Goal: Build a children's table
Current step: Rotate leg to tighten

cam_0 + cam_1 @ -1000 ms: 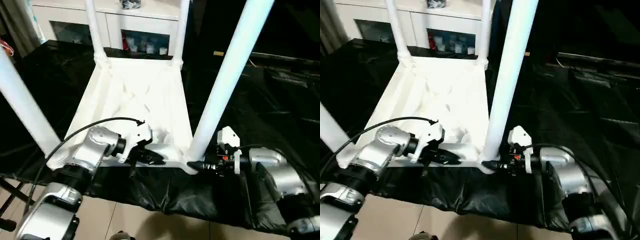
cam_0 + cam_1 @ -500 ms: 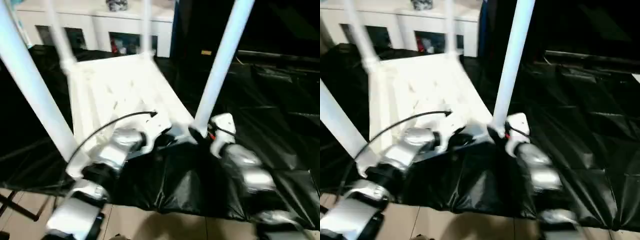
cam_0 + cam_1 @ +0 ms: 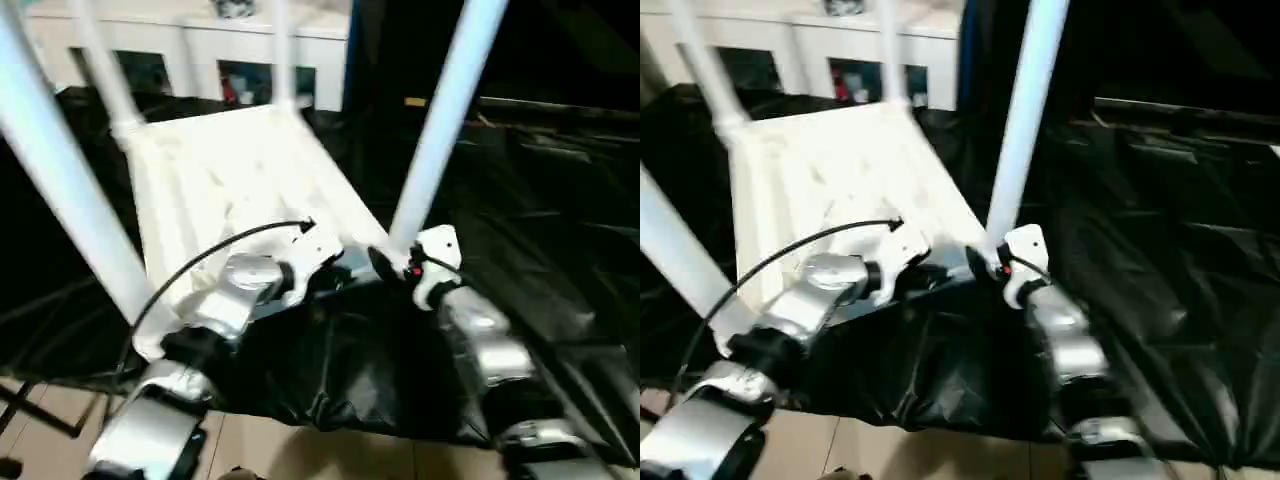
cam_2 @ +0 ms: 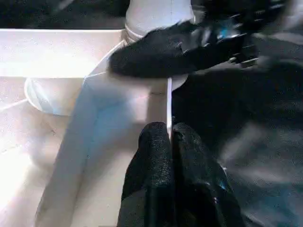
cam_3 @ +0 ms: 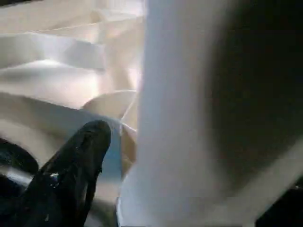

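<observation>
Children's table [image 3: 240, 175]: lies upside down on the black sheet, ribbed underside up, all four legs standing up from the corner sockets.
Left gripper [image 4: 169, 135]: clenched on the thin near rim of the tabletop, the white edge pinched between its two black fingers, just beside the near right corner socket.
Right gripper [image 3: 385, 265]: at the foot of the near right leg; one black finger [image 4: 156, 54] lies across the base of that leg where it enters the socket. From these pictures I cannot tell whether its fingers are spread or grasping.
Near right leg [image 3: 440, 120]: rises straight up just beyond the right gripper, touching it at the base.
Near left leg [image 3: 60, 180]: stands well to the left of the left gripper, at the other near corner.
Far legs [image 3: 100, 60]: beyond both grippers, at the far corners.
Black sheet [image 3: 540, 210]: covers the work surface under and around the table, wrinkled to the right of the right gripper.
White cabinet [image 3: 180, 50]: farthest back, behind the far legs.
</observation>
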{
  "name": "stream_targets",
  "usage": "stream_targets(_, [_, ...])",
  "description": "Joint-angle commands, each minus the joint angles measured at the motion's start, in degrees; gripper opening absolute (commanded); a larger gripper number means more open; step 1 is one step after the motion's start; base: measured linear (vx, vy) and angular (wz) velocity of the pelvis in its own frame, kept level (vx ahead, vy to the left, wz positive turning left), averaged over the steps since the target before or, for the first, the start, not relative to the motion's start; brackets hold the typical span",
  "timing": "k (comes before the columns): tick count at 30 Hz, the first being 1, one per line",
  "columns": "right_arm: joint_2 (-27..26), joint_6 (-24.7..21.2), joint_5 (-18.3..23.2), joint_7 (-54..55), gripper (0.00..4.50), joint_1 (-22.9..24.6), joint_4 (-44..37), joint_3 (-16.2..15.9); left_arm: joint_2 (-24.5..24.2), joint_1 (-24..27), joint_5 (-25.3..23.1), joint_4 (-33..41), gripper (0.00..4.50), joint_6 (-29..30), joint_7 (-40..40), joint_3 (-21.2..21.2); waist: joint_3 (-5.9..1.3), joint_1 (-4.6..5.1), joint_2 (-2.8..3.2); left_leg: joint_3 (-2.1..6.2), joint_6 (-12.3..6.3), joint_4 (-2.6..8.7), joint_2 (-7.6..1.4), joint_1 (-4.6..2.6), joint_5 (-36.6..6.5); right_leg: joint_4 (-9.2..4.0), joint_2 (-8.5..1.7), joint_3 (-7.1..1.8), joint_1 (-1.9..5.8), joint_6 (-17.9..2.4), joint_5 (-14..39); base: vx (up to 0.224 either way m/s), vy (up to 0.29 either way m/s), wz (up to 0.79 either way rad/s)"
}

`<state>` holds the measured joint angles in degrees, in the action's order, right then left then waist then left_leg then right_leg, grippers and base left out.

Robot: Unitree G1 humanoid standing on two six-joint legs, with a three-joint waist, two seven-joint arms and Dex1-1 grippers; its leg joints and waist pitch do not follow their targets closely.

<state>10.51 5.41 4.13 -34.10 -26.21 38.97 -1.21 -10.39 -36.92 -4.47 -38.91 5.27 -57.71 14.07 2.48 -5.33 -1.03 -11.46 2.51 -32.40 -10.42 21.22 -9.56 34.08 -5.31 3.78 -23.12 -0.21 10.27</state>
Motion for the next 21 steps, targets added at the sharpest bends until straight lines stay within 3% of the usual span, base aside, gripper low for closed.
stream_targets(1, [2.4,-0.1,0.2,-5.6,4.02,0.9,-0.8,-1.3,0.4,0.1,3.6,3.1,0.00,-2.6,-5.3,0.9,-3.32,0.02,-0.61,1.09,-4.59,3.23,-2.93,-0.68,-12.2,-3.73,-3.48,-2.53,2.83,-13.2,8.9,0.000,0.000,0.00])
stream_targets(3, [4.1,-0.2,0.7,-9.5,4.02,1.2,-1.4,-1.9,-0.6,0.4,3.8,3.5,0.00,-2.5,-7.3,1.2,-3.32,0.00,-0.60,1.07,-4.56,3.16,-2.99,-0.95,-12.6,-3.77,-3.42,-2.54,2.69,-13.3,9.2,0.000,0.000,0.00])
stream_targets(10, [10.5,-3.8,5.0,-28.8,3.86,2.4,-5.6,-5.3,-5.6,1.3,4.8,5.2,0.00,-1.0,-15.9,1.9,-3.33,-0.71,-0.62,0.98,-4.97,3.01,-3.26,-0.66,-12.0,-3.41,-3.39,-2.38,2.86,-14.1,8.8,0.000,0.000,0.00])
stream_targets(21, [11.1,-3.9,5.8,-35.9,3.00,1.4,-6.5,-7.6,-7.4,1.2,5.6,5.8,0.00,-0.2,-19.6,2.5,-3.44,-1.29,-0.74,0.95,-4.29,2.89,-3.22,-0.69,-10.9,-3.12,-3.49,-2.34,2.84,-14.8,7.7,0.000,0.000,0.00])
